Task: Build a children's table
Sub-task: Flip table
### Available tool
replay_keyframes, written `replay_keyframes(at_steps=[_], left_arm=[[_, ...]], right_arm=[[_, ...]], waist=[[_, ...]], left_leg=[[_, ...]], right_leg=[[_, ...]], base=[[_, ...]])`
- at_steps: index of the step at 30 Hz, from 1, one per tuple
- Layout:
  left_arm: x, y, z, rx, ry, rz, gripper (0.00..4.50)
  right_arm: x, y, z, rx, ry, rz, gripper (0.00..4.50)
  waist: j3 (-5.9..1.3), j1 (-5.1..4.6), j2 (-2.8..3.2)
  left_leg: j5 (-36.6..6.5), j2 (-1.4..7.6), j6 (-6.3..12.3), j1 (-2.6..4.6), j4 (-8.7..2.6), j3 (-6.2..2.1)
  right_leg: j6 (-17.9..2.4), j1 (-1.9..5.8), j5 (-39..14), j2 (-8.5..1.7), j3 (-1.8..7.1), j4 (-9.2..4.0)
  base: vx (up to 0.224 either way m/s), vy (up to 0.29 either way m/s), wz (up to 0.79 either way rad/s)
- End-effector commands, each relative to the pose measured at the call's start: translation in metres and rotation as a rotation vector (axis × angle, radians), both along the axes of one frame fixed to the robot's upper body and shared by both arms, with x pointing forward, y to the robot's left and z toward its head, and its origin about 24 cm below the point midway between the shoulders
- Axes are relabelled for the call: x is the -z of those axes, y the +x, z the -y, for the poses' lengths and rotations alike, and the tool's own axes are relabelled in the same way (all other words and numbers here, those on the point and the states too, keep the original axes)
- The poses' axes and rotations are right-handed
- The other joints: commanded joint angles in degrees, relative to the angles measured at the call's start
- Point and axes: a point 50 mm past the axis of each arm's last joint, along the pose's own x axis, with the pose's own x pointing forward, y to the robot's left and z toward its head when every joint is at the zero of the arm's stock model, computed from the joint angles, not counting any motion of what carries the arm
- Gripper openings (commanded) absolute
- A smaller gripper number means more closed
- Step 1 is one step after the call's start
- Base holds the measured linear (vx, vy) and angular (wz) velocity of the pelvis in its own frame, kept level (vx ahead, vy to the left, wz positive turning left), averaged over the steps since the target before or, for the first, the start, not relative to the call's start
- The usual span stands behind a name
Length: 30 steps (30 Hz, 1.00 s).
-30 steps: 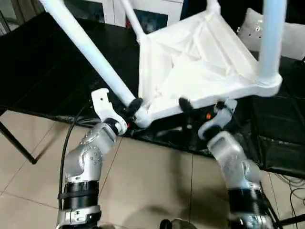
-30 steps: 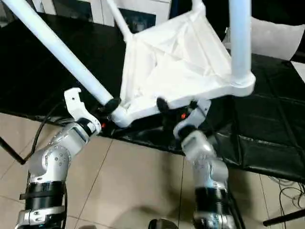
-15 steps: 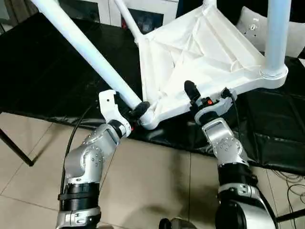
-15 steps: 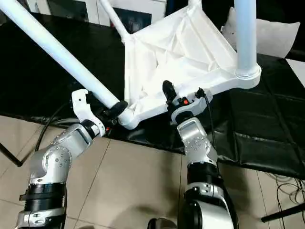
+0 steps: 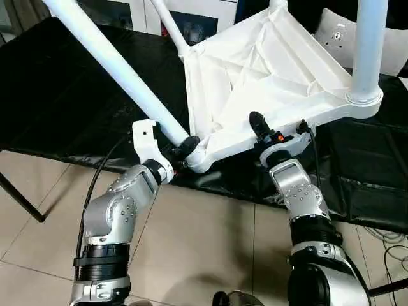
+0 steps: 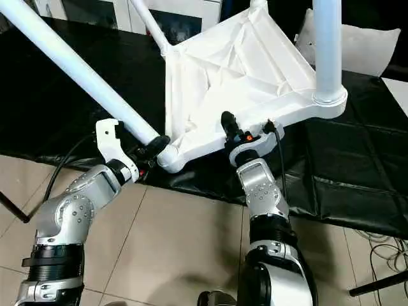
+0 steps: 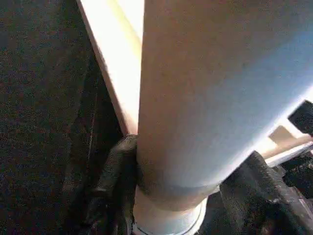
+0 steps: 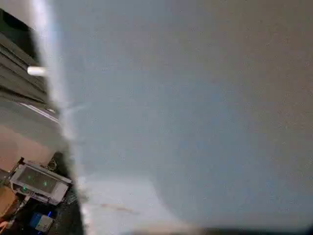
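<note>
The children's table [image 5: 255, 70] lies upside down and tilted on the black-sheeted work table, its ribbed underside facing me. Four white legs stand in its corner sockets: a long one [image 5: 115, 64] slanting up to the left, one [image 5: 370, 44] at the right, and two [image 5: 167, 25] at the back. My left gripper [image 5: 183, 147] is shut on the slanting leg just above the near corner socket [image 5: 199, 157]; in the left wrist view the black fingers [image 7: 115, 171] flank that leg [image 7: 205, 98]. My right gripper [image 5: 260, 131] is shut on the top's near rim, one black finger over the underside.
The black-sheeted work table [image 5: 64, 95] ends at a front edge just below the grippers, with tiled floor [image 5: 204, 242] under it. A white cushion-like thing [image 5: 338, 38] lies at the back right. Cables [image 5: 392, 245] trail on the floor at the right.
My right gripper rose from below the near rim, fingers wide, and closed over the rim. The left gripper kept its hold on the leg. The camera shifted slightly.
</note>
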Motion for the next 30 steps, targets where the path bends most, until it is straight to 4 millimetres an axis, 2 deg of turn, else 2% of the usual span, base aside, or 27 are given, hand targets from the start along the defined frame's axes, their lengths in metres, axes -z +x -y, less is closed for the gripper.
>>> replay_keyframes(at_steps=[1, 2, 3, 4, 6, 8, 12, 13, 14, 15, 16, 17, 19, 20, 21, 23, 24, 25, 26, 27, 29, 30], left_arm=[[0.008, -0.003, 0.014, 0.091, -0.02, -0.026, 2.13], [0.007, -0.003, 0.014, 0.094, -0.018, -0.018, 2.47], [0.007, -0.003, 0.011, 0.094, 0.001, 0.0, 2.67], [0.007, -0.003, 0.011, 0.094, 0.001, 0.001, 2.81], [0.003, -0.003, -0.001, 0.067, 0.035, 0.054, 2.94], [0.003, -0.003, -0.002, 0.067, 0.037, 0.059, 3.0], [0.009, -0.01, -0.011, 0.092, 0.065, 0.055, 3.09], [0.011, -0.014, -0.014, 0.103, 0.077, 0.06, 3.09], [0.012, -0.017, -0.015, 0.122, 0.103, 0.07, 3.17], [0.012, -0.023, -0.017, 0.172, 0.172, 0.114, 3.35], [0.012, -0.025, -0.017, 0.194, 0.196, 0.133, 3.45], [0.011, -0.026, -0.017, 0.205, 0.206, 0.143, 3.48], [-0.002, -0.033, -0.014, 0.282, 0.265, 0.236, 3.6], [-0.006, -0.036, -0.012, 0.309, 0.278, 0.259, 3.73], [-0.009, -0.038, -0.011, 0.332, 0.287, 0.275, 3.83], [-0.029, -0.047, -0.005, 0.435, 0.334, 0.345, 3.91], [-0.038, -0.048, -0.005, 0.445, 0.339, 0.366, 3.99], [-0.044, -0.048, -0.004, 0.448, 0.34, 0.379, 4.1], [-0.049, -0.047, -0.004, 0.448, 0.346, 0.396, 4.22], [-0.056, -0.047, -0.005, 0.449, 0.359, 0.421, 4.29], [-0.064, -0.045, -0.006, 0.449, 0.377, 0.452, 4.32], [-0.078, -0.043, -0.007, 0.453, 0.402, 0.506, 4.47]], right_arm=[[-0.028, 0.009, 0.002, 0.019, 0.003, 0.103, 2.29], [-0.029, 0.009, 0.003, 0.024, 0.002, 0.104, 2.08], [-0.034, 0.01, 0.006, 0.04, -0.01, 0.117, 2.05], [-0.034, 0.011, 0.006, 0.041, -0.011, 0.117, 2.03], [-0.05, 0.016, 0.02, 0.114, -0.039, 0.146, 1.95], [-0.052, 0.016, 0.022, 0.123, -0.041, 0.147, 1.95], [-0.065, 0.019, 0.04, 0.221, -0.075, 0.161, 1.95], [-0.071, 0.02, 0.048, 0.252, -0.106, 0.175, 1.95], [-0.074, 0.02, 0.052, 0.273, -0.134, 0.179, 1.95], [-0.078, 0.019, 0.06, 0.311, -0.221, 0.173, 1.95], [-0.079, 0.019, 0.063, 0.323, -0.258, 0.17, 1.95], [-0.08, 0.019, 0.065, 0.327, -0.276, 0.169, 1.95], [-0.082, 0.017, 0.076, 0.377, -0.412, 0.133, 1.95], [-0.083, 0.016, 0.079, 0.384, -0.442, 0.13, 1.95], [-0.084, 0.015, 0.081, 0.39, -0.46, 0.129, 1.95], [-0.09, 0.012, 0.089, 0.42, -0.537, 0.111, 1.95], [-0.091, 0.011, 0.09, 0.417, -0.581, 0.112, 1.95], [-0.092, 0.011, 0.09, 0.415, -0.609, 0.112, 1.94], [-0.093, 0.01, 0.09, 0.413, -0.631, 0.104, 1.94], [-0.093, 0.009, 0.091, 0.416, -0.66, 0.091, 1.93], [-0.093, 0.009, 0.09, 0.413, -0.693, 0.081, 1.92], [-0.094, 0.008, 0.089, 0.416, -0.743, 0.062, 1.91]], waist=[[-4.96, 0.32, 0.01], [-4.97, 0.36, 0.01], [-5.01, 0.48, 0.6], [-5.01, 0.37, 0.38], [-5.2, 0.36, 0.45], [-5.36, 0.38, 0.41], [-5.26, 0.46, 0.48], [-5.31, 0.46, 0.33], [-5.34, 0.53, 0.43], [-5.33, 0.67, 0.38], [-5.31, 0.69, 0.09], [-5.35, 0.86, 0.25], [-5.18, 1.15, 0.18], [-5.05, 1.42, -0.12], [-4.98, 1.49, -0.05], [-4.72, 1.52, -0.68], [-4.71, 1.53, -0.8], [-4.61, 1.51, -0.73], [-4.53, 1.45, -1.0], [-4.51, 1.39, -0.95], [-4.49, 1.17, -1.27], [-4.48, 1.01, -1.25]], left_leg=[[12.82, 0.7, 12.44, -0.91, -2.89, 1.3], [12.49, 0.7, 12.3, -0.93, -2.91, 1.34], [12.32, 0.76, 11.98, -0.86, -2.94, 1.22], [12.31, 0.78, 11.95, -0.88, -2.93, 1.26], [13.46, 0.74, 11.47, -0.71, -2.89, 1.19], [15.03, 0.67, 11.76, -0.71, -2.66, 1.28], [14.03, 0.61, 11.64, -0.86, -2.67, 1.4], [14.04, 0.61, 11.57, -0.82, -2.6, 1.47], [14.39, 0.65, 11.51, -0.81, -2.62, 1.44], [14.94, 0.72, 11.76, -0.64, -2.61, 1.42], [15.32, 0.67, 11.88, -0.69, -2.58, 1.46], [15.77, 0.64, 11.9, -0.58, -2.56, 1.47], [15.36, 0.72, 11.37, -0.48, -2.59, 1.56], [14.46, 0.86, 10.49, -0.49, -2.72, 1.58], [13.65, 0.81, 9.96, -0.53, -2.7, 1.68], [10.21, 0.71, 7.46, -0.95, -2.86, 1.96], [8.72, 0.65, 5.85, -1.02, -2.98, 1.99], [8.02, 0.57, 5.01, -1.08, -3.03, 2.05], [6.37, 0.42, 3.77, -1.1, -3.05, 2.21], [5.36, 0.23, 2.85, -1.32, -3.13, 2.17], [4.14, 0.04, 1.74, -1.74, -3.2, 2.11], [3.57, 0.0, 1.03, -1.88, -3.21, 2.14]], right_leg=[[-14.11, 4.97, -4.69, -3.07, 1.56, -2.55], [-14.1, 5.02, -5.1, -3.1, 1.59, -2.56], [-14.13, 5.01, -5.3, -3.13, 1.55, -2.47], [-13.97, 4.97, -5.31, -3.08, 1.52, -2.6], [-13.81, 4.89, -4.09, -2.98, 1.5, -2.26], [-14.52, 4.82, -1.19, -2.9, 1.51, -1.93], [-14.53, 4.93, -1.74, -2.91, 1.51, -1.94], [-14.46, 4.92, -1.51, -2.86, 1.52, -1.93], [-14.43, 4.92, -0.97, -2.82, 1.51, -1.78], [-14.13, 4.74, -0.78, -2.7, 1.42, -1.79], [-13.85, 4.78, -0.81, -2.64, 1.45, -1.79], [-13.53, 4.72, -1.06, -2.65, 1.47, -1.62], [-12.94, 4.59, -2.17, -2.59, 1.49, -1.74], [-12.51, 4.59, -3.5, -2.7, 1.55, -1.63], [-12.36, 4.53, -4.13, -2.66, 1.57, -1.72], [-10.97, 4.72, -7.13, -2.61, 1.81, -1.87], [-10.01, 4.88, -8.07, -2.52, 1.87, -1.8], [-9.55, 4.87, -8.5, -2.47, 1.92, -1.83], [-8.76, 4.85, -9.38, -2.3, 1.98, -2.07], [-7.94, 5.03, -10.16, -2.17, 2.0, -2.16], [-6.06, 5.31, -12.49, -2.12, 1.98, -2.41], [-5.0, 5.29, -13.91, -2.1, 1.95, -2.6]], base=[[0.0, 0.0, 0.0], [0.0, 0.0, 0.0], [0.0, 0.0, 0.0], [0.0, 0.0, 0.0], [0.0, 0.0, 0.0], [0.0, 0.0, 0.0], [0.0, 0.0, 0.0], [0.0, 0.0, 0.0], [0.0, 0.0, 0.0], [0.0, 0.0, 0.0], [0.0, 0.0, 0.0], [0.0, 0.0, 0.0], [0.0, 0.0, 0.0], [0.0, 0.0, 0.0], [0.0, 0.0, 0.0], [0.0, 0.0, 0.0], [0.0, 0.0, 0.0], [0.0, 0.0, 0.0], [0.0, 0.0, 0.0], [0.0, 0.0, 0.0], [0.0, 0.0, 0.0], [0.0, 0.0, 0.0]])
